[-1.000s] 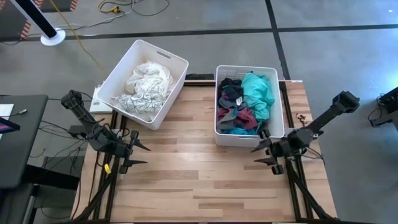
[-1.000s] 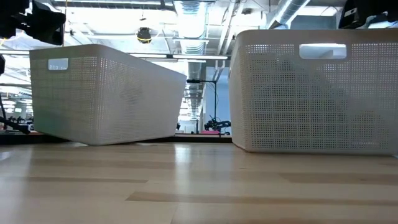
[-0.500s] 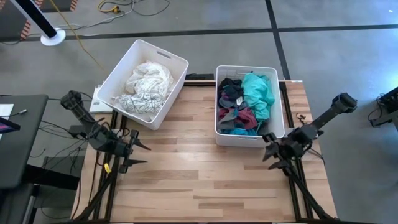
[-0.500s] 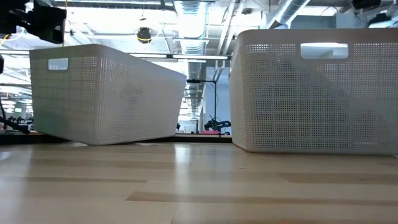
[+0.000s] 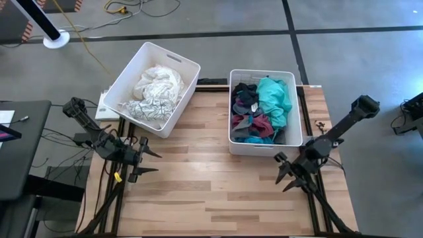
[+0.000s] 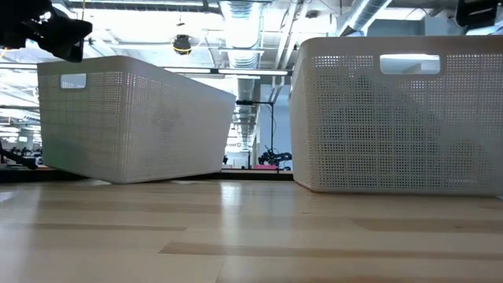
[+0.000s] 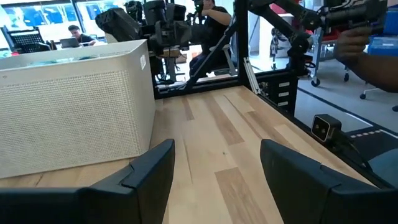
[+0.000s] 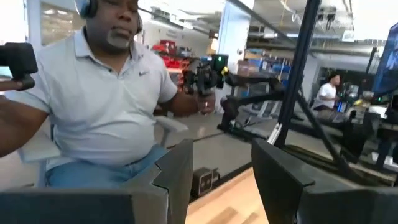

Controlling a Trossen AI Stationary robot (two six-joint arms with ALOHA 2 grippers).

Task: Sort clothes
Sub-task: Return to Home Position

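At the far left corner of the pale wooden table (image 5: 211, 192), the tilted white plastic bin (image 5: 192, 66) holds the white, cream and patterned fabric garments (image 5: 155, 89). The upright white plastic bin (image 5: 263, 71) near the far right corner holds the teal, black, navy and maroon garments (image 5: 261, 109). All look light, limp and crumpled (likely to drape and snag together), so a raised fold on top seems the best pinch point. By the left edge hovers the left gripper (image 5: 153, 162), by the right edge the right gripper (image 5: 283, 182), both with fingers spread and empty. Lower layers are buried, and the bins' perforated walls hide everything in the low view.
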